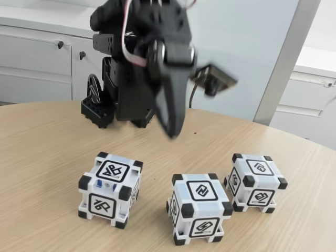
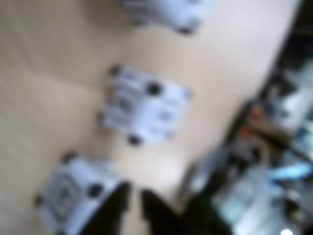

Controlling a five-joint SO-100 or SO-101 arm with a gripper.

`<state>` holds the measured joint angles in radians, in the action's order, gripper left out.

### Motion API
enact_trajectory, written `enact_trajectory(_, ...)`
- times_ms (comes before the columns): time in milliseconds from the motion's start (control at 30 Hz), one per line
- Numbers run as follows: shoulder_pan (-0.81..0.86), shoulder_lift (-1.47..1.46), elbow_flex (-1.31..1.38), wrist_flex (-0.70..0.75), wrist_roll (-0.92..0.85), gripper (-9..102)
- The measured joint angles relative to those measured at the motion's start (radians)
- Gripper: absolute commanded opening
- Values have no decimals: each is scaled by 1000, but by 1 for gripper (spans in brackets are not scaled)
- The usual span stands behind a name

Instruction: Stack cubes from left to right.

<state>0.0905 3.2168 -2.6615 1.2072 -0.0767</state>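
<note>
Three white cubes with black corners stand in a row on the wooden table in the fixed view: the left cube (image 1: 111, 189), the middle cube (image 1: 199, 207) and the right cube (image 1: 256, 181), all apart from each other. My black gripper (image 1: 170, 132) hangs in the air behind and above them, between the left and middle cubes, pointing down, shut and holding nothing. The wrist view is blurred; it shows the gripper (image 2: 134, 198) at the bottom edge, one cube (image 2: 73, 196) just left of it, another cube (image 2: 144, 105) in the middle and a third cube (image 2: 161, 12) at the top.
The arm's black base (image 1: 100, 107) stands at the back of the table (image 1: 42, 157). White cabinets (image 1: 37, 63) lie behind. The table's rounded edge (image 1: 315, 149) runs at the right. In the wrist view, blurred clutter (image 2: 274, 147) lies past the table edge.
</note>
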Motion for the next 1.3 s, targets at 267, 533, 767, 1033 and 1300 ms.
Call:
enact_trajectory(267,-5,-423,367,127,48,0)
enact_trajectory(533,-5,-1043,870,236,48,1)
enact_trajectory(767,-163,-1324,1154,339,-110,11)
enact_trajectory(1033,-325,-1382,1169,379,-155,37)
enact_trajectory(1300,-333,-1456,1172,377,-437,39)
